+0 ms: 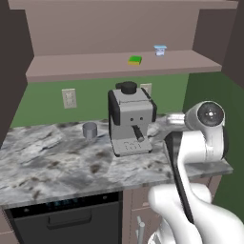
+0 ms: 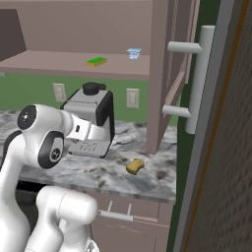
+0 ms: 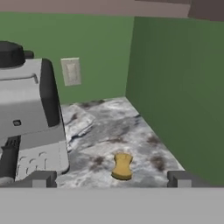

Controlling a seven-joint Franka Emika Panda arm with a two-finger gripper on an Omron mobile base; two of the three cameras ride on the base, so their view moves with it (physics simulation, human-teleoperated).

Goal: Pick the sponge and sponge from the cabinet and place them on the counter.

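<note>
The bright green sponge [image 1: 135,60] [image 2: 97,61] lies on the open cabinet's shelf [image 1: 71,66] [image 2: 44,61], left of a small white cup. The tan-yellow sponge [image 2: 135,166] [image 3: 122,165] rests on the marble counter [image 1: 47,157] [image 2: 152,179] [image 3: 109,122], to the right of the coffee machine. My gripper [image 3: 111,179] is open and holds nothing. In the hand view it hovers well away from the tan sponge, high above the counter, which shows between the two fingertips [image 3: 39,178], apart from both.
A grey coffee machine [image 1: 129,121] [image 2: 91,120] [image 3: 26,113] stands mid-counter, a grey cup [image 1: 89,130] to its left. The white blue-rimmed cup [image 1: 160,50] [image 2: 133,53] is on the shelf. An open cabinet door with its bar handle [image 2: 199,81] juts out at right. A green side wall [image 3: 179,83] bounds the counter.
</note>
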